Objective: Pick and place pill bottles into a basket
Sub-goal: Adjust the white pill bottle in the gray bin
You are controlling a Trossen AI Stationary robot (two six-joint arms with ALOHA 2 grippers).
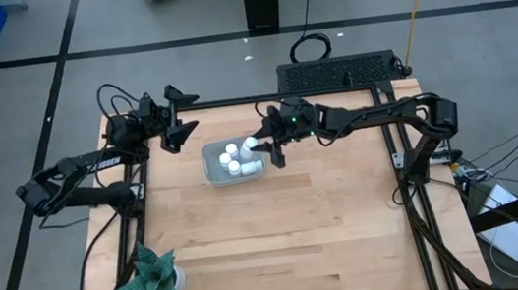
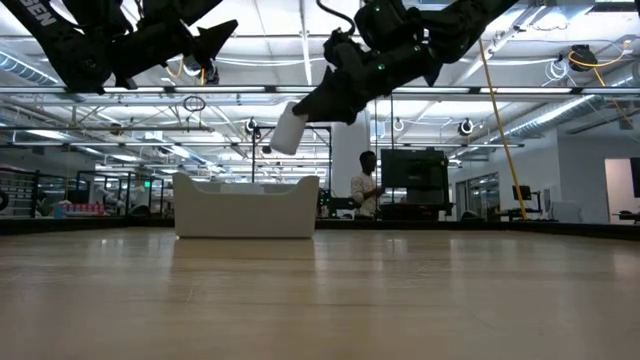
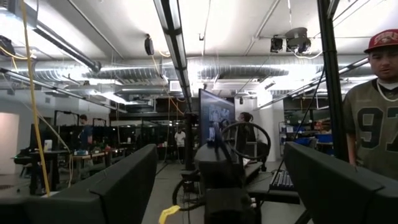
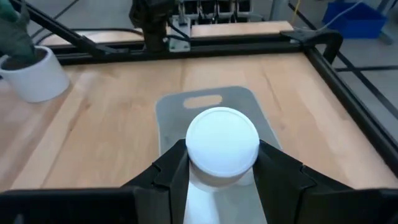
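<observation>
Hovering above the basket [image 1: 215, 175] at frame centre, the right hand [image 1: 261, 149] grips a pill bottle [image 4: 222, 142]; left hand [image 1: 179, 117] spread open upper left, potted plant [image 1: 150, 279] lower left.

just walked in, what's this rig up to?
It's loading pill bottles into the grey basket. The right pincer is shut on one white pill bottle and holds it in the air just above the basket's right edge, tilted. At least three other bottles already lie inside. The left pincer waits open, raised off the table behind the basket's left side, holding nothing.
</observation>
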